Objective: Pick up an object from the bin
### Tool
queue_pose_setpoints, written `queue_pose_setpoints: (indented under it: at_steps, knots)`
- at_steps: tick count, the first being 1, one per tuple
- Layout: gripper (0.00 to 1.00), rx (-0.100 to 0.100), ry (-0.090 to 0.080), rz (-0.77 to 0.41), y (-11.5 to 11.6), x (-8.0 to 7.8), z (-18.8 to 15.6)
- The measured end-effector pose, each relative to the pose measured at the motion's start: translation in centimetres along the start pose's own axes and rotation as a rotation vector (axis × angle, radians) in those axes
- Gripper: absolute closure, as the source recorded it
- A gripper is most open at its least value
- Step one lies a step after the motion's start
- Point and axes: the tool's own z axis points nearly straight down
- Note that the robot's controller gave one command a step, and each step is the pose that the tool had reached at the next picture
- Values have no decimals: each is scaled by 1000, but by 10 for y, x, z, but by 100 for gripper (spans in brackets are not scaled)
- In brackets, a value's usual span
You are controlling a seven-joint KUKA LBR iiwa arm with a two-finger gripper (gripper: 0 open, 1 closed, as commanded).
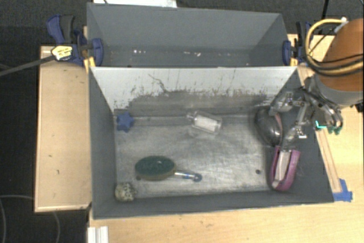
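Observation:
My gripper (pixel 295 118) hangs over the right end of the bin, near the right wall. Just to its left lies a dark grey rounded thing (pixel 266 126), partly covered by the gripper's metal parts. Right below the gripper, by the front right corner, a purple and pink curved thing (pixel 284 168) leans on the wall. Whether the gripper touches either of them I cannot tell.
A clear plastic bottle (pixel 205 123) lies at the back middle, and a small blue star-shaped thing at the back left. A dark green round brush with a blue handle (pixel 154 167) lies front left, with a small mottled lump (pixel 125 192) in the front left corner.

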Motion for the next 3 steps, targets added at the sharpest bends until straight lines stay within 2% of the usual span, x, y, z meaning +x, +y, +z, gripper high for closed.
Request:
queue_pose_setpoints:
  at_steps: [1,2,3]
  knots:
    - [0,-18,-16,-56,-9,-51,126]
    - [0,-3,-7,-169,75,-35,110]
    - [0,-3,-3,74,153,-4,82]
